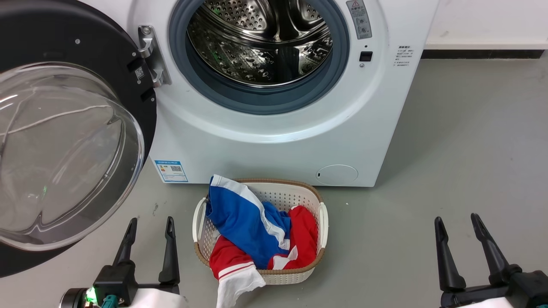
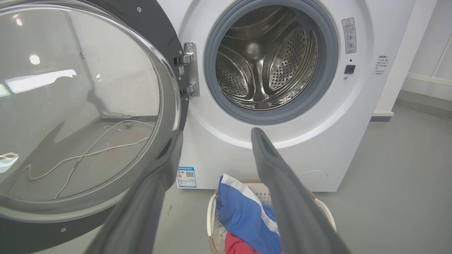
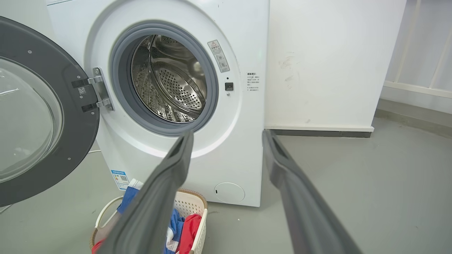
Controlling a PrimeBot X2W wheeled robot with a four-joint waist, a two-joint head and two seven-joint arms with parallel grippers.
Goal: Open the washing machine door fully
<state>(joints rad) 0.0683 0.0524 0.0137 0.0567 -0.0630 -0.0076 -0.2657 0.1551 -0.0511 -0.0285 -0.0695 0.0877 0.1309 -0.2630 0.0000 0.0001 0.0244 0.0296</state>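
Grey floor (image 1: 471,149), washing machine door (image 1: 64,149) hanging wide, just beside left tool (image 1: 152,220); right tool (image 1: 456,217) well apart; both spread, empty

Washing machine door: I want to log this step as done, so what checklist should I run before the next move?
1. Washing machine door swung clear of the drum: ok.
2. Door at its hinge's full stop: cannot tell.
3. Left gripper open, holding nothing: ok.
4. Right gripper open, holding nothing: ok.
5. Laundry basket clear of the door: ok.
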